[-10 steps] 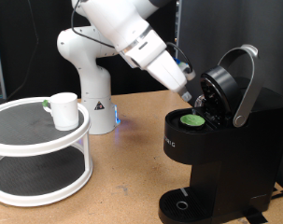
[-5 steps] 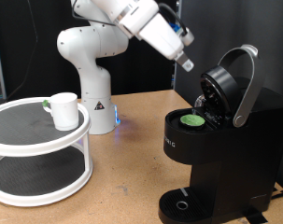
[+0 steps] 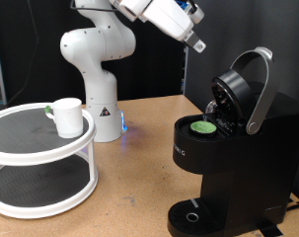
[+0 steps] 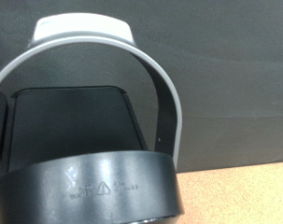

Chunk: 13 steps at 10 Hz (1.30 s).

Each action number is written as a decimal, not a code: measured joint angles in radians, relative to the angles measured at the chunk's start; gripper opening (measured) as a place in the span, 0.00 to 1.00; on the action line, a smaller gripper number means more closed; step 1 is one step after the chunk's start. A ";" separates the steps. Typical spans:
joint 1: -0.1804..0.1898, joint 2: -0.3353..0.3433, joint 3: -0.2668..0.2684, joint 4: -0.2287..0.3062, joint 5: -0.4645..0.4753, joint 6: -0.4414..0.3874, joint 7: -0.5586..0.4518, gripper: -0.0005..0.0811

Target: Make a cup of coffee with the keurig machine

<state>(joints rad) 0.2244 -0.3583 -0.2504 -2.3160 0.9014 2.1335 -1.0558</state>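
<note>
Although my gripper (image 3: 198, 43) hangs high near the exterior view's top, above and to the left of the keurig (image 3: 238, 148), I cannot tell from either view whether its fingers are apart or together — nothing shows between them. Keurig lid (image 3: 233, 94): raised, handle (image 4: 85, 70) arched up, which leaves the chamber open for loading. Pod (image 3: 203, 125): green top, seated in that chamber. Cup (image 3: 67, 117): on the top tier of the round white shelf (image 3: 40, 148), well apart from the machine, the drip tray (image 3: 193, 215) bare. Change from a second ago — the gripper sat right at the pod then; now it has lifted clear, the pod unmoved.
</note>
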 joint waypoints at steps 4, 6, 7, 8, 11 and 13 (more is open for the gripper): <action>0.024 0.011 0.020 0.007 0.060 0.003 0.006 1.00; 0.038 0.029 0.058 0.022 0.068 0.030 0.032 1.00; 0.043 0.040 0.084 0.025 0.068 0.064 0.054 1.00; 0.050 0.051 0.110 0.027 0.068 0.095 0.074 1.00; 0.076 0.079 0.169 0.039 0.111 0.164 0.091 1.00; 0.087 0.088 0.195 0.056 0.135 0.183 0.094 1.00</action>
<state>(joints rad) 0.3117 -0.2703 -0.0555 -2.2598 1.0360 2.3162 -0.9622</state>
